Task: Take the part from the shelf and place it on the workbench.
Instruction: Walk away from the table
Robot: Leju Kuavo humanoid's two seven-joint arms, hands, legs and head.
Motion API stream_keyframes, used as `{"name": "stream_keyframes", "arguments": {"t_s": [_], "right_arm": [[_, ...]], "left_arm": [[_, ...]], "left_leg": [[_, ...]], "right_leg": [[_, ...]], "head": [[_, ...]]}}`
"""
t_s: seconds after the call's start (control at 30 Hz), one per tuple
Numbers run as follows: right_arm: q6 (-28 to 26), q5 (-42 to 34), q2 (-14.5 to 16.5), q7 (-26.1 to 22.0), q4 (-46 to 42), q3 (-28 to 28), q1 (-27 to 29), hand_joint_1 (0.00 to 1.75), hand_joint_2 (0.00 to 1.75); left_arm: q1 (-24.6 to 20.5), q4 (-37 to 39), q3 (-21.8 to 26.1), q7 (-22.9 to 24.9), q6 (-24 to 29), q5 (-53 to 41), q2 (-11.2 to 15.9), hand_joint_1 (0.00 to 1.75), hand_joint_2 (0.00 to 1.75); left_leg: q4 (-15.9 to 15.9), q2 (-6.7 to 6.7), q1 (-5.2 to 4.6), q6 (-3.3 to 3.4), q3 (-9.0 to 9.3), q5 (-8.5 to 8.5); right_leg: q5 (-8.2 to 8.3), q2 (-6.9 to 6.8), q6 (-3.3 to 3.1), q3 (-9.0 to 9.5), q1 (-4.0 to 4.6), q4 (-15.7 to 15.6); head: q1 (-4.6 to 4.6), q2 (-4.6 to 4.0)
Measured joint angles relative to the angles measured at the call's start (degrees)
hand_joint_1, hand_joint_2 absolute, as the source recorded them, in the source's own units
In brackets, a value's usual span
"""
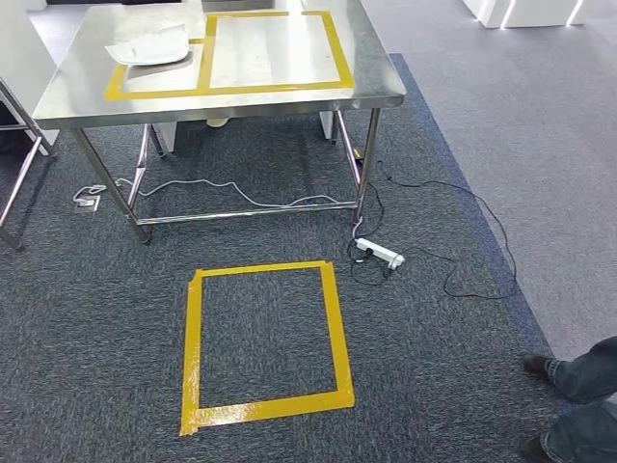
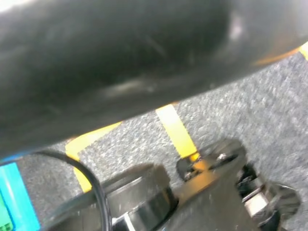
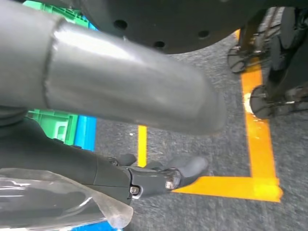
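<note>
Reaching along the floor in the right wrist view, the right hand (image 3: 152,175) shows dark fingers (image 3: 188,166) stretched nearly straight. A crumpled sheet of clear plastic film (image 3: 54,202) lies against the underside of this hand. It may be wrapping something the hand carries, but the grip itself is hidden, so I cannot tell whether the hand holds it. A thick silver tube (image 3: 120,82) with a seam ring crosses the view close to the camera. Beside the hand are a green crate (image 3: 54,125) and a blue crate (image 3: 85,132), and beyond the fingers an orange-yellow tape corner (image 3: 260,144) lies on grey carpet.

The left wrist view is heavily blurred. A broad dark shape (image 2: 109,62) spans it, and I cannot tell how the left hand is set. Strips of yellow tape (image 2: 178,130) on carpet show past it.

In the head view a stainless steel workbench (image 1: 378,87) stands ahead on dark grey carpet (image 1: 437,367). Two rectangles of yellow bench tape (image 1: 277,87) mark its top. A pale, flat part (image 1: 149,45) wrapped in clear film rests in the left rectangle, overlapping its far edge. On the floor in front of the bench is a yellow tape square (image 1: 191,347). A white power strip (image 1: 380,253) with black cables lies near the bench's front right leg. A person's legs (image 1: 582,386) in blue jeans and dark shoes enter at the lower right edge.
</note>
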Motion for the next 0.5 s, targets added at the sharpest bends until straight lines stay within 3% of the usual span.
{"name": "stream_keyframes", "arguments": {"t_s": [0.03, 0.07, 0.1, 0.17, 0.23, 0.27, 0.3, 0.37, 0.43, 0.5], "right_arm": [[0.1, 0.0, -0.1, -0.1, 0.0, 0.0, 0.0, 0.0, 0.0], [0.1, -0.1, -0.2, -0.1, 0.0, 0.0, 0.0, 0.0, 0.0], [0.2, -0.1, -0.3, -0.1, 0.0, -0.1, 0.0, 0.0, 0.0], [0.2, -0.1, -0.5, -0.1, 0.0, -0.1, -0.1, 0.0, 0.0], [0.2, -0.1, -0.9, -0.1, 0.0, -0.1, -0.3, 0.0, 0.0], [0.2, -0.1, -1.0, -0.2, 0.0, -0.1, -0.4, 0.0, 0.0], [0.3, -0.1, -1.1, -0.2, 0.0, -0.1, -0.5, 0.0, 0.0], [0.4, -0.1, -1.1, -0.2, 0.0, -0.2, -0.3, 0.0, 0.0], [0.5, -0.1, -1.2, -0.2, 0.1, -0.3, -0.1, 0.0, 0.0], [0.5, 0.0, -1.2, -0.3, 0.1, -0.3, 0.0, 0.0, 0.0]], "left_arm": [[0.0, 0.0, 0.0, 0.1, 0.4, 0.0, -0.2, 0.0, 0.0], [0.0, 0.0, 0.0, 0.2, 1.0, 0.1, -0.4, 0.0, 0.0], [0.0, 0.0, 0.0, 0.3, 1.5, 0.2, -0.6, 0.0, 0.0], [0.0, 0.0, 0.0, 0.4, 2.1, 0.3, -1.1, 0.0, 0.0], [0.0, 0.0, 0.0, 0.4, 2.4, 0.3, -1.6, 0.0, 0.0], [0.0, 0.0, 0.0, 0.4, 2.5, 0.3, -1.7, 0.0, 0.0], [0.0, 0.0, 0.0, 0.4, 2.6, 0.2, -1.9, 0.0, 0.0], [0.0, 0.0, -0.1, 0.7, 2.7, -0.1, -2.0, 0.0, 0.0], [0.2, 0.0, -0.3, 1.2, 2.7, -0.5, -2.0, 0.0, 0.0], [0.3, 0.0, -0.5, 1.8, 2.7, -0.8, -2.1, 0.0, 0.0]], "left_leg": [[0.0, 0.03, -0.16, 0.08, -1.02, 0.79], [0.1, 0.07, -0.33, 0.13, -2.06, 1.59], [0.2, 0.1, -0.48, 0.13, -3.09, 2.36], [0.3, 0.11, -0.74, 0.06, -4.83, 3.81], [0.5, 0.13, -1.04, -0.2, -5.98, 5.08], [0.6, 0.19, -1.07, -0.39, -6.29, 5.73], [0.5, 0.25, -1.07, -0.62, -6.54, 6.28], [0.5, 0.21, -0.96, -1.23, -6.95, 6.89], [2.7, -0.01, -0.73, -2.13, -7.72, 3.83], [9.4, -0.13, -0.08, -3.05, -9.23, -2.14]], "right_leg": [[-1.64, 0.01, 0.02, -0.41, 0.04, 3.5], [-1.88, 0.01, -0.01, -0.13, 0.1, 5.9], [-0.74, 0.01, -0.15, 1.07, 0.19, 6.3], [2.48, 0.02, -0.83, 6.46, 0.51, 1.1], [2.25, -0.02, -1.7, 13.84, 0.96, -8.6], [1.39, 0.0, -1.98, 16.11, 1.18, -12.3], [0.66, -0.01, -2.18, 17.18, 1.32, -14.5], [1.02, -0.06, -2.69, 16.45, 1.22, -15.0], [2.0, -0.28, -3.45, 15.6, 0.88, -15.1], [3.02, -0.42, -3.76, 14.52, 0.76, -15.0]], "head": [[0.04, 0.0], [0.09, 0.0], [0.19, 0.0], [0.47, 0.0], [0.82, 0.02], [0.92, 0.02], [1.11, 0.03], [1.35, 0.02], [1.19, 0.01], [0.72, 0.0]]}}
